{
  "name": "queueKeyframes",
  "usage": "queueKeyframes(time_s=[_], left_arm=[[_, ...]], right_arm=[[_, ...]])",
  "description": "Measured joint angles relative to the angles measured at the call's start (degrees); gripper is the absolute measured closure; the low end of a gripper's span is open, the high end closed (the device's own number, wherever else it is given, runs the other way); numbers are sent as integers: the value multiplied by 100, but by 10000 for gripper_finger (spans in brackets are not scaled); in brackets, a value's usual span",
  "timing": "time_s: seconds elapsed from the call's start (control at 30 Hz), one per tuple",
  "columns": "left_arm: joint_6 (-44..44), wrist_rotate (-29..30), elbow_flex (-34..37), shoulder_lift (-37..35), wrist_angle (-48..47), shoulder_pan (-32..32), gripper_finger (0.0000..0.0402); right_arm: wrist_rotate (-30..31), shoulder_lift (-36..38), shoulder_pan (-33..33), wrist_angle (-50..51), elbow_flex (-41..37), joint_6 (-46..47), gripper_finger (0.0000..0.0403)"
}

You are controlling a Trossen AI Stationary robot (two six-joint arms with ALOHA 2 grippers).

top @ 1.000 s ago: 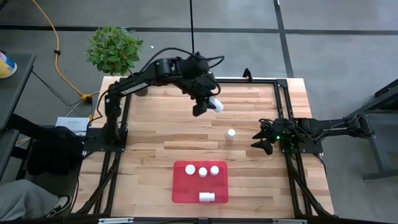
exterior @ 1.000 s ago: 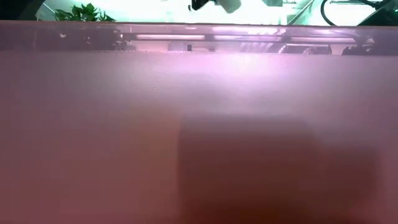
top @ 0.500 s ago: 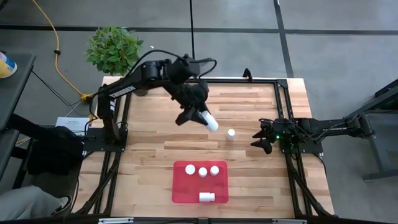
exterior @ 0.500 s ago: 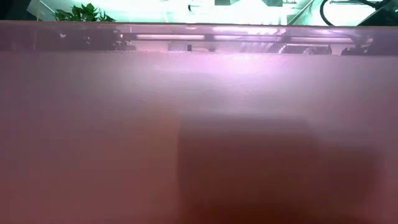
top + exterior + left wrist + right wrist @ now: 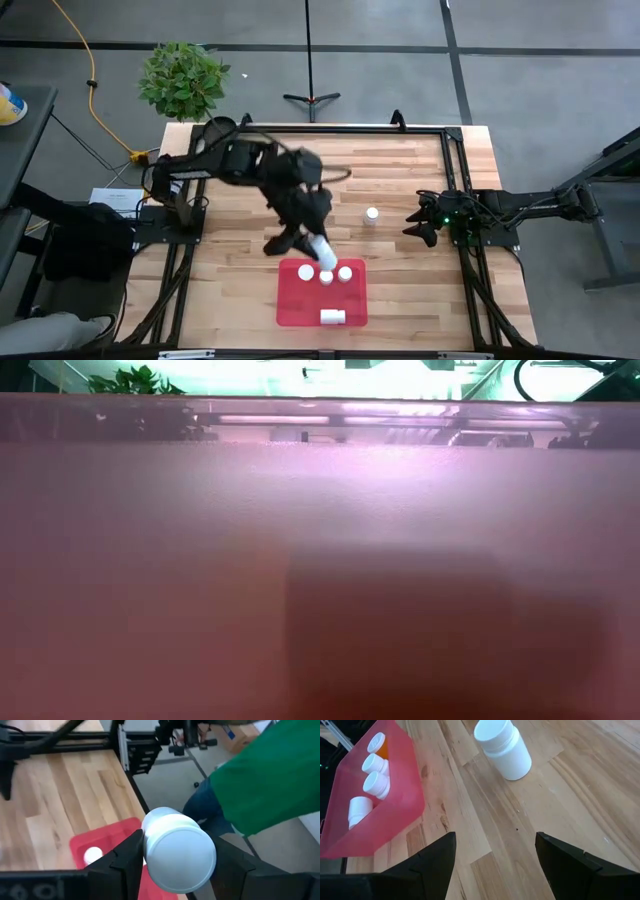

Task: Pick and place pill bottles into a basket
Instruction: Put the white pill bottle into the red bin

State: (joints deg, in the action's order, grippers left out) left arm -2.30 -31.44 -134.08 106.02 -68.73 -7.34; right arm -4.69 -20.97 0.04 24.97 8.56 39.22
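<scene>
The pale wooden butcher-block table fills the high view inside a black metal frame, with a green leafy potted plant standing off its far left corner. Near the front edge lies the flat, shallow red plastic basket, its long sides running left to right. In it three white-capped pill bottles stand upright in a row along the far side, caps pointing straight up, and a fourth white pill bottle lies on its side near the front wall, long axis left to right. In the right wrist view one of the standing ones shows an orange body.

The left gripper hangs over the basket's far edge, its jaws clamped on a white pill bottle that is tilted, the base end pointing down and forward toward the tray. One more white pill bottle stands upright on bare wood, well apart from the basket. The right gripper rests at the table's right edge with its jaws apart, holding nothing.

No label or writing can be read on any bottle; the low view is only a pink blur, probably the basket's wall.
</scene>
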Motion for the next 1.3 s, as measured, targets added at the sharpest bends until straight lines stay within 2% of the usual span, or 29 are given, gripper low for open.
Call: queueKeyframes(time_s=[0.3, 0.5, 0.73, 0.97, 1.13, 1.3], left_arm=[[-281, 864, 629, 10, -27, -749, 191], [-465, 1272, 1714, 4, 136, -1050, 191], [-677, 1386, 3181, 4, 578, -1121, 191], [-833, 1472, 4232, 11, 1015, -1128, 191], [-930, 1821, 4664, 11, 1299, -1323, 191], [-1156, 2522, 4848, 11, 1550, -1544, 191]], right_arm=[[0, 0, 1, -168, 0, 115, 139], [2, 0, -1, -384, 0, 249, 139], [-1, 0, 0, -588, 0, 387, 139], [0, 0, 1, -692, 0, 510, 139], [0, 0, 1, -742, 0, 585, 139], [2, -2, -1, -858, 0, 599, 139]])
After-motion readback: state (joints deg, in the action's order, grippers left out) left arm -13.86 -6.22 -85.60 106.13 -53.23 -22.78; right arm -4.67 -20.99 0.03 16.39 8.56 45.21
